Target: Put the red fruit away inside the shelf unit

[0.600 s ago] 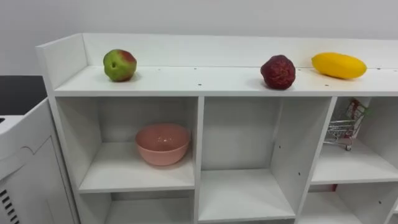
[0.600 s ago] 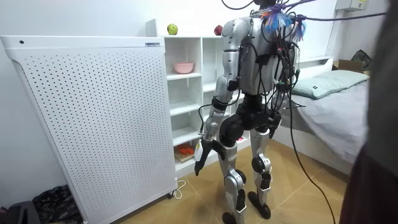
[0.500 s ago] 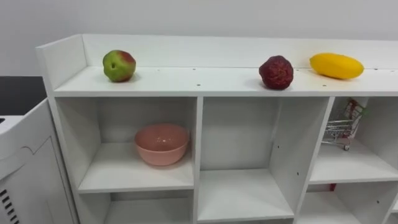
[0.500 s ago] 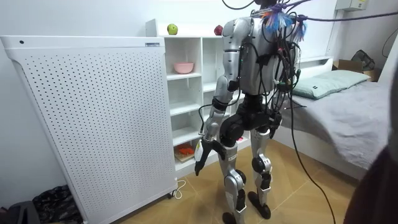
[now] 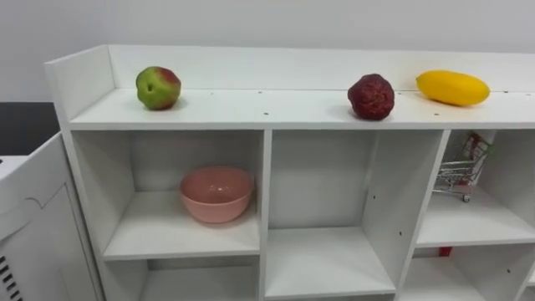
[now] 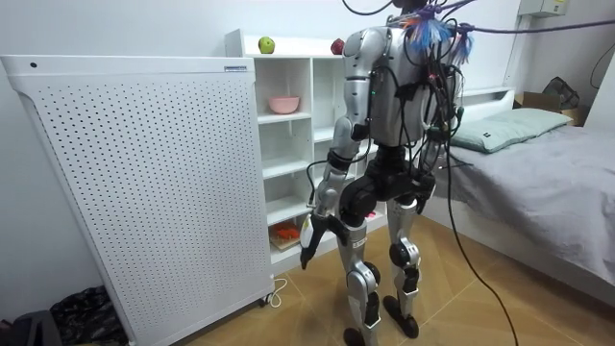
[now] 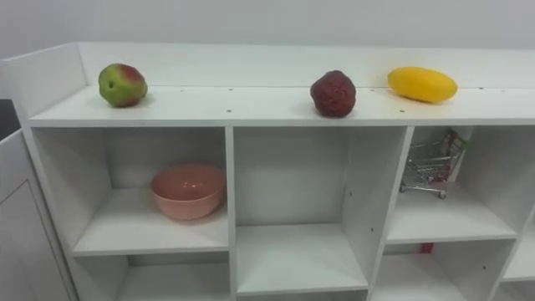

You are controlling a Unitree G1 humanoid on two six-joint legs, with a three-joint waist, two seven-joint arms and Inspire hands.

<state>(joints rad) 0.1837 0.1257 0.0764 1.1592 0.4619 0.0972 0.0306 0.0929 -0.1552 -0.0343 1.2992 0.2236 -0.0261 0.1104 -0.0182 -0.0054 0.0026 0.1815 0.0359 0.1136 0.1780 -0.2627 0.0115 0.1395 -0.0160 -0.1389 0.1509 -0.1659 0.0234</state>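
Currently all three fruits lie on the top board of the white open-fronted closet (image 5: 276, 107), none in a compartment. A round green-and-red apple (image 5: 158, 88) lies toward the robot's left end. A knobbly dark red fruit (image 5: 371, 96) sits right of the middle. Near it, further right, is an elongated yellow fruit (image 5: 452, 88), its long axis along the board. In the compartment under the apple rests a shallow pink bowl (image 5: 216, 194); a small wire toy shopping cart (image 5: 461, 171) stands in the right-hand one, and the middle one is bare.

Seen from the room, the robot stands upright, close in front of the closet. Its left hand (image 6: 308, 238) hangs at thigh height, fingers loose and holding nothing. The fruit is therefore well above and ahead of those fingers, so the next move probably starts with a raised arm. By position, the left arm seems nearer the apple; the yellow fruit looks easiest to take across its narrow width.
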